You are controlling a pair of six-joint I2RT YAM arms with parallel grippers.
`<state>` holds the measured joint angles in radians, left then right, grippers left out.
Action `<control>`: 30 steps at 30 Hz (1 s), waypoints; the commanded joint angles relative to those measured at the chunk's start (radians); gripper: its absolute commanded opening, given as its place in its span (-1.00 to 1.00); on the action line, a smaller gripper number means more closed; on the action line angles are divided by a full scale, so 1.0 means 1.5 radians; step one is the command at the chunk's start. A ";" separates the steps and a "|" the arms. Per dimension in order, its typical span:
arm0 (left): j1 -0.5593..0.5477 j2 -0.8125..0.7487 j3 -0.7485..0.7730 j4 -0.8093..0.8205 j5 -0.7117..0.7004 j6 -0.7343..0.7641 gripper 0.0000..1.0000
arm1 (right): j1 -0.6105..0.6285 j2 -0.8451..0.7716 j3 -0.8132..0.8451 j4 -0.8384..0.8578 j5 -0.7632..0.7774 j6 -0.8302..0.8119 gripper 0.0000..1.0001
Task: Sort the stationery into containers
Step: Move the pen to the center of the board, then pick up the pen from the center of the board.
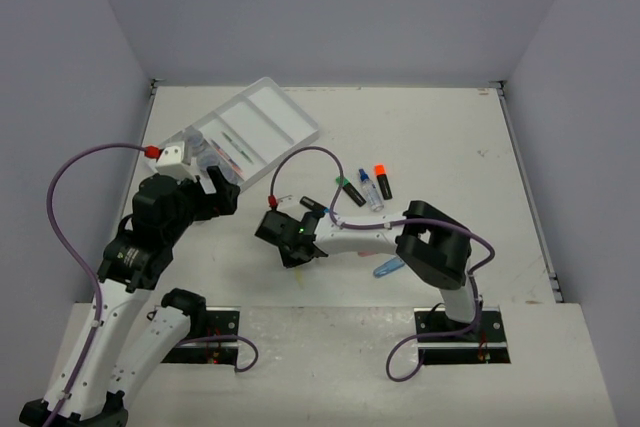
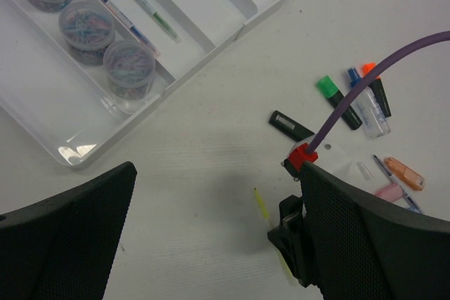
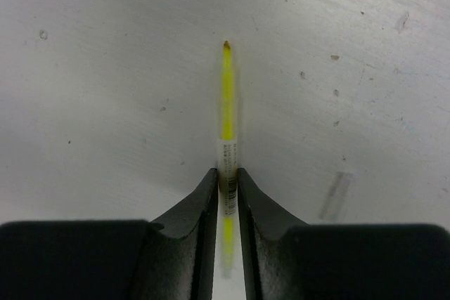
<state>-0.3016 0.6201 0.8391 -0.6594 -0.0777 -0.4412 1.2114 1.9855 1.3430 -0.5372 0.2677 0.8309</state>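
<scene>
My right gripper (image 3: 226, 182) is shut on a thin yellow pen (image 3: 226, 96), gripping its white labelled middle, low over the table; both show in the left wrist view, the pen (image 2: 261, 206) beside the gripper (image 2: 290, 238). My left gripper (image 2: 218, 244) is open and empty, hovering near the white compartment tray (image 2: 211, 47). The tray holds three clear jars (image 2: 129, 68) and two thin pens (image 2: 140, 1). On the table lie a green-capped highlighter (image 2: 336, 95), an orange-capped highlighter (image 2: 376, 86), a blue-capped bottle (image 2: 369, 107), a black piece (image 2: 290, 126), and orange (image 2: 404, 172) and pink (image 2: 389, 191) pieces.
From above, the tray (image 1: 290, 112) sits at the far left, with my left gripper (image 1: 220, 190) at its near end. My right gripper (image 1: 283, 235) is mid-table. A blue piece (image 1: 388, 267) lies near the right arm's elbow. Purple cables loop over both arms.
</scene>
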 commanded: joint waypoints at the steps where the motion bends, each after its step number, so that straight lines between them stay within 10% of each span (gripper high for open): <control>1: 0.003 0.004 0.004 0.019 -0.004 0.016 1.00 | 0.000 0.045 0.022 -0.047 0.006 -0.026 -0.75; 8: 0.003 0.039 0.028 0.002 -0.016 -0.031 1.00 | -0.012 -0.033 0.019 -0.053 0.027 -0.048 -1.00; 15: -0.025 0.091 0.011 0.019 0.019 -0.128 1.00 | -0.126 -0.382 -0.149 -0.051 0.069 -0.077 -1.00; 22: -0.303 0.132 -0.064 0.118 -0.160 -0.332 1.00 | -0.304 -0.666 -0.295 -0.084 0.081 -0.117 -1.00; 30: -0.533 0.435 0.045 0.098 -0.366 -0.501 0.69 | -0.319 -0.707 -0.329 -0.102 0.074 -0.140 -1.00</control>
<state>-1.0406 1.1708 0.8216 -0.5220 -0.4157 -1.0026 0.7387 0.8950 0.8842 -0.6659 0.3767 0.6554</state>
